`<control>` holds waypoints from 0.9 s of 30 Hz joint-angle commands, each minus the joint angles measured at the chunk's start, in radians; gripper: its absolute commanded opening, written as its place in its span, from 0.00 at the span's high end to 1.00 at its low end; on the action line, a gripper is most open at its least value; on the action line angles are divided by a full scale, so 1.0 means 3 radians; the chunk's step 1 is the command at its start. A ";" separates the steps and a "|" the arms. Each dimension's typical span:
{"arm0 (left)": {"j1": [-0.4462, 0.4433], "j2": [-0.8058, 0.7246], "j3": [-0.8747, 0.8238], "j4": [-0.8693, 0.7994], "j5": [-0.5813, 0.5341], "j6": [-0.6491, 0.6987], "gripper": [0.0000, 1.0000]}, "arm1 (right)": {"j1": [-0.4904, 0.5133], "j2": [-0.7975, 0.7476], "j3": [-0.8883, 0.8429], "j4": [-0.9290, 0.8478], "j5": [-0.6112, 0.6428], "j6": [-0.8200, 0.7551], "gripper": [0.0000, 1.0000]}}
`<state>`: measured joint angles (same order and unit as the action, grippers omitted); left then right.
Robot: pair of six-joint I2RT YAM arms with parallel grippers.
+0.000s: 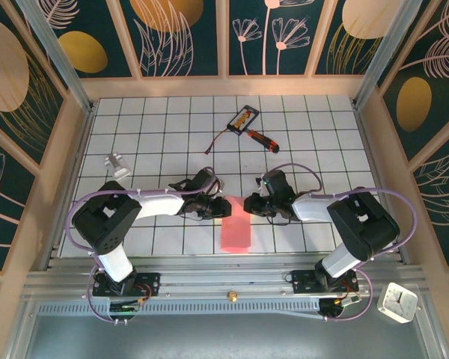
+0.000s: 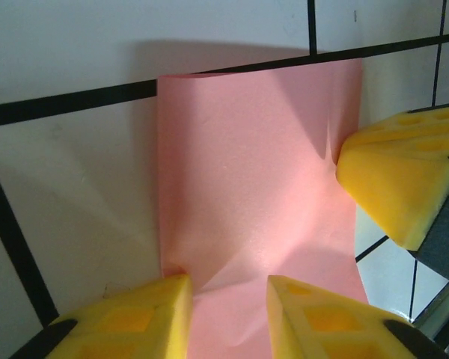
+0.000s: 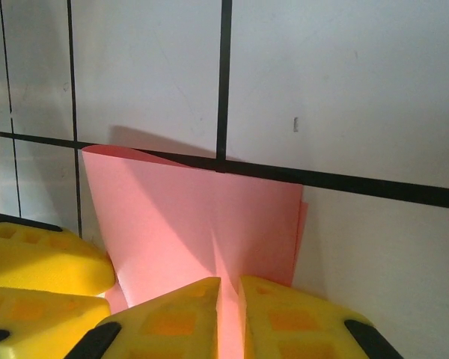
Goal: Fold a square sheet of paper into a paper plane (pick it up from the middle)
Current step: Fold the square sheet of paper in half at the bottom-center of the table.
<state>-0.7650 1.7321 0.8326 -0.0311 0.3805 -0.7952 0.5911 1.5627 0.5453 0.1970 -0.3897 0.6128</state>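
Partly, the left gripper [image 2: 230, 299] hides the paper [image 2: 254, 172].

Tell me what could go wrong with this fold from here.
1. The right fingers pinch the thin pink-red folded paper sheet at its edge; pulling could tear or crumple it.
2. The left fingers stand apart astride the sheet, not clamping it, so the layers may slip out of line.
3. The two arms' fingers sit close together and could collide.

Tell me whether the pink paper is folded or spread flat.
Folded: the pink paper is a narrow strip, with doubled edges at one side.
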 commanded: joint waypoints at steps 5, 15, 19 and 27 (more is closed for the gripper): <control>-0.0033 -0.0539 -0.0166 -0.0281 -0.0231 -0.0193 0.54 | 0.0067 0.0043 -0.0181 -0.0138 0.0220 0.0125 0.85; -0.0441 -0.0653 -0.0369 -0.0507 -0.0178 -0.0417 0.44 | 0.0075 0.0051 -0.0202 -0.0151 0.0237 0.0114 0.85; -0.0539 -0.0645 -0.0430 -0.0510 -0.0108 -0.0497 0.46 | 0.0072 0.0032 -0.0201 -0.0171 0.0248 0.0099 0.85; -0.0606 -0.0574 -0.0551 -0.0314 0.0015 -0.0589 0.60 | 0.0075 0.0042 -0.0187 -0.0171 0.0256 0.0075 0.85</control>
<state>-0.9432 1.5448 0.6853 -0.1371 0.3508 -0.9318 0.5995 1.5539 0.5247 0.2298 -0.3649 0.6376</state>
